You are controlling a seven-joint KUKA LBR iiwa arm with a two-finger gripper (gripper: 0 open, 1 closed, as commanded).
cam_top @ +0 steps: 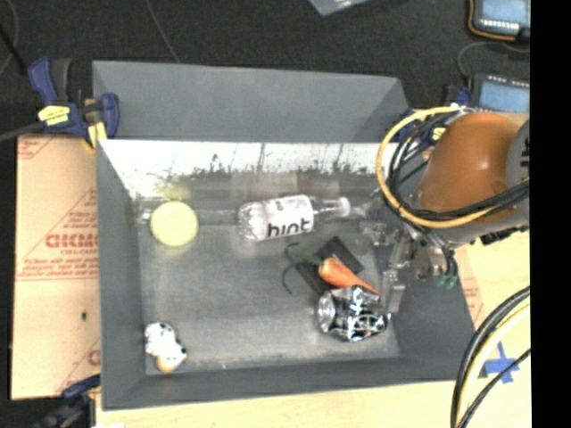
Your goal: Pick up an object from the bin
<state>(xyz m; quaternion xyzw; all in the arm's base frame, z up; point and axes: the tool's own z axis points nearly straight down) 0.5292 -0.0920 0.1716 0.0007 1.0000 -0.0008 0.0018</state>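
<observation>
Gripper (393, 279) low at the right side of the grey bin (250, 105).
It stands just beside an orange carrot-shaped toy (342, 274) and a crumpled black-and-white packet (352, 315), lower right of centre; whether its grip is apart or together cannot be told. A clear bottle (277, 218) and a yellow ball (174, 224) lie farther left.

The claw (395, 279) hangs at the right side of the bin (250, 105); the carrot (342, 274) lies just left of it; the wrapper (353, 316) just left and before it; the bottle (277, 218) behind and left; the ball (174, 224) far left; the toy (164, 346) in the front-left corner, farthest off.
</observation>
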